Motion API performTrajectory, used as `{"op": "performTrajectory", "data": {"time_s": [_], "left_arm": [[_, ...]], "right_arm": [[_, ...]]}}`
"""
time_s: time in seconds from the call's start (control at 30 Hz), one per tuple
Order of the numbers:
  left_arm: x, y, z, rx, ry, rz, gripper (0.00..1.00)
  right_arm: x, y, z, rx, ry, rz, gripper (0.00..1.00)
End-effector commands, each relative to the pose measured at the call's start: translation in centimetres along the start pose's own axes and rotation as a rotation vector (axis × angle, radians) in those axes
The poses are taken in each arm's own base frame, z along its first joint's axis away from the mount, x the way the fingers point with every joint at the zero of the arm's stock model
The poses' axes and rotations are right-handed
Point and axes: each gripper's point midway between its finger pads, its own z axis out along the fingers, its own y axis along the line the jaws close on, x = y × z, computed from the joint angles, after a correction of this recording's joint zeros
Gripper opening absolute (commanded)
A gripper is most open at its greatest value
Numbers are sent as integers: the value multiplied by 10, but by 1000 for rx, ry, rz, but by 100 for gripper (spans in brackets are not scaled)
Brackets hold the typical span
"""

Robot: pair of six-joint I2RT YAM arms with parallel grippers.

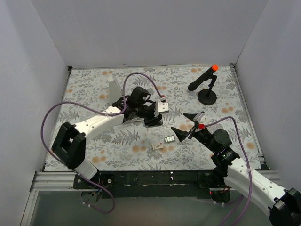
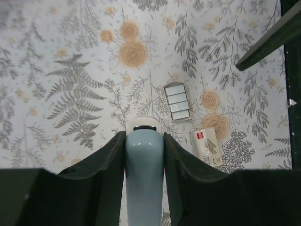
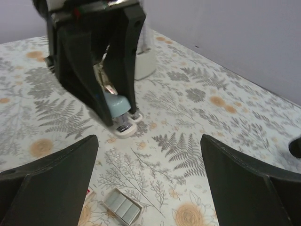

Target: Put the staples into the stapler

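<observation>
Left claw (image 2: 144, 141) clamps pale-blue plastic stapler (image 2: 144, 179); right claw (image 3: 148, 143) gapes wide.
Left wrist view shows grey tray of silvery staple strips (image 2: 178, 101) near whitish packet (image 2: 207, 147) on floral cloth (image 2: 70, 56); right wrist view shows the stapler's nose held above that cloth.

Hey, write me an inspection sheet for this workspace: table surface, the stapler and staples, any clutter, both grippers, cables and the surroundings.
Surface: floral-print table cover, lying flat.
Job's things: light-blue stapler clamped, its end in the air above the table; staple tray and small white packet lying loose, apart from each other.
Clutter: grey-white wedge back left; black stand with orange tip back right.
Grippers: left gripper shut on the stapler; right gripper open, holding nothing.
Cables: purple cables loop off both arms, none on the staples.
Surroundings: plain white walls on three sides.
</observation>
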Motion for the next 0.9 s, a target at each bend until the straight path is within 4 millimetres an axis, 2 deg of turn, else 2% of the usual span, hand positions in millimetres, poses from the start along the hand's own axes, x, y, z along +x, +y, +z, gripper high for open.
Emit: {"op": "performTrajectory", "data": {"time_s": [0.0, 0.03, 0.07, 0.13, 0.17, 0.2, 0.23, 0.27, 0.33, 0.37, 0.53, 0.63, 0.77, 0.87], "left_arm": [[-73, -14, -56, -33, -295, 74, 0], [-82, -16, -62, -42, -336, 94, 0], [-79, -21, -66, -42, -353, 90, 0], [-99, -33, -86, -47, -441, 123, 0], [-102, -36, -92, -50, -463, 133, 0], [-99, -41, -93, -43, -472, 125, 0], [-110, -49, -104, -35, -514, 144, 0], [-109, -52, -106, -29, -520, 136, 0], [-119, -59, -116, -24, -572, 157, 0], [-121, -60, -118, -22, -582, 161, 0], [-126, -68, -126, -20, -622, 174, 0], [-127, -68, -126, -16, -625, 177, 0], [-129, -68, -127, -13, -629, 181, 0], [-130, -67, -127, -15, -629, 182, 0]], "right_arm": [[-48, 43, 9, -293, -62, -87, 98], [-50, 47, 10, -322, -56, -93, 98], [-59, 50, 14, -352, -62, -111, 98], [-62, 62, 12, -428, -52, -111, 98], [-64, 65, 14, -457, -44, -116, 98], [-75, 71, 14, -504, -61, -125, 98], [-79, 74, 15, -528, -60, -134, 98], [-73, 76, 17, -551, -24, -122, 98], [-83, 80, 20, -590, -33, -141, 97], [-78, 81, 21, -606, -7, -133, 97], [-92, 89, 26, -672, -24, -139, 94], [-92, 91, 29, -693, -16, -124, 91], [-94, 93, 33, -713, -10, -102, 82], [-94, 93, 35, -709, -11, -92, 71]]}}
